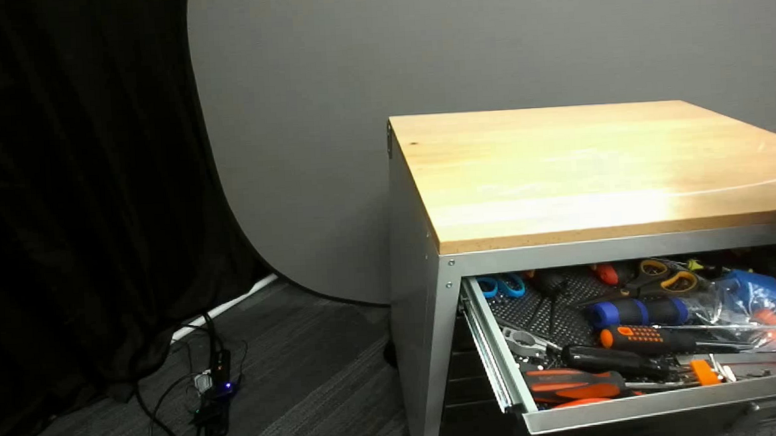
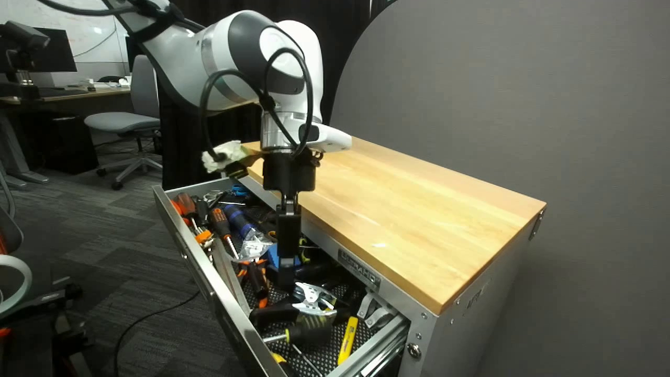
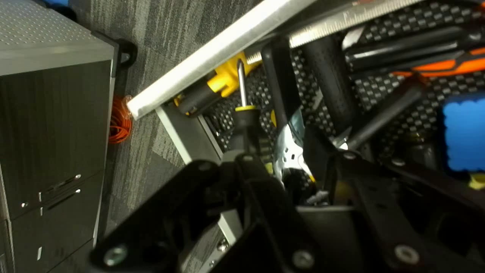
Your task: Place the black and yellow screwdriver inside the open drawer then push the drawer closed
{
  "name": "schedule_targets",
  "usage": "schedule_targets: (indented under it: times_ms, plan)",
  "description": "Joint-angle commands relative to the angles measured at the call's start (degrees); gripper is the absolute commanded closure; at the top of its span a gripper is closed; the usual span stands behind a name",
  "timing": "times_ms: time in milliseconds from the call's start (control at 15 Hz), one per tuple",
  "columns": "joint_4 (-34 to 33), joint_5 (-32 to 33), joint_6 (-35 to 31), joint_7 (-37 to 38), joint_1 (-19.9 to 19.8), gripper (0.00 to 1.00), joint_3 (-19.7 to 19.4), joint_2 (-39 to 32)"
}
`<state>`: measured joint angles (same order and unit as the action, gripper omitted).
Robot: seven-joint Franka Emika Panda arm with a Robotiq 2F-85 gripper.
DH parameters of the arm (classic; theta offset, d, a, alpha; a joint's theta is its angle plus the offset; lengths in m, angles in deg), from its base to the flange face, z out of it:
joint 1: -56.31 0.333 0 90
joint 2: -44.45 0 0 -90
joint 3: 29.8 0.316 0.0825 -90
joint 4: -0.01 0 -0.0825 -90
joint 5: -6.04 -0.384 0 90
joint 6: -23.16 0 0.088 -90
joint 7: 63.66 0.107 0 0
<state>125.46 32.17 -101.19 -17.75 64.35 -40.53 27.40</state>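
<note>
The black and yellow screwdriver (image 2: 310, 332) lies inside the drawer, near its right end in that exterior view. It has a stubby black handle, a yellow ring and a silver shaft. In the wrist view the screwdriver (image 3: 246, 120) lies beyond the left finger, which hides part of its handle. The drawer (image 2: 209, 277) is pulled open; its front rim also shows in the wrist view (image 3: 212, 53) and in an exterior view (image 1: 670, 400). My gripper (image 2: 286, 280) points down over the drawer's contents. In the wrist view the gripper (image 3: 282, 148) is partly closed, fingers apart.
A silver clamp (image 2: 314, 297) with black handles lies below the gripper, beside the screwdriver. A yellow cutter (image 2: 347, 340) lies near the drawer's side. The cabinet's wooden top (image 2: 398, 209) overhangs behind the arm. Orange-handled tools (image 1: 573, 384) crowd the drawer's far part.
</note>
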Motion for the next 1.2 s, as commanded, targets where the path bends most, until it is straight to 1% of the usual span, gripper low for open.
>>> schedule_targets:
  times_ms: [0, 67, 133, 267, 333, 400, 533, 667, 800, 933, 1000, 1067, 1133]
  plan:
    - [4.42, 0.98, -2.0, -3.02, -2.17, 0.38, 1.85, 3.04]
    - [4.93, 0.33, -2.26, -6.77, -2.96, 0.33, 2.35, 3.34]
    - [5.23, -0.13, -1.98, -10.24, -3.61, 0.24, 2.66, 3.53]
    - [5.42, -2.12, -0.33, -19.54, -5.63, 0.08, 3.05, 4.0]
    - [5.58, -2.97, 0.18, -23.79, -7.14, 0.01, 3.44, 4.17]
    - [5.66, -3.85, 0.79, -27.93, -8.34, 0.0, 3.41, 4.1]
    - [5.03, -5.24, 3.52, -36.41, -10.39, 0.0, 2.82, 3.54]
    - [3.86, -5.94, 7.64, -43.18, -12.12, 0.0, 2.53, 2.12]
    - [2.85, -6.55, 12.58, -48.27, -13.6, 0.0, 2.49, 0.8]
    - [1.51, -6.46, 18.13, -51.5, -14.35, 0.0, 2.6, -1.01]
    - [1.0, -6.51, 19.77, -51.9, -14.58, 0.25, 2.66, -2.12]
    - [1.03, -7.15, 19.47, -52.36, -14.88, 0.26, 2.94, -2.68]
    - [1.47, -6.61, 17.32, -49.72, -14.47, 0.32, 2.92, -3.19]
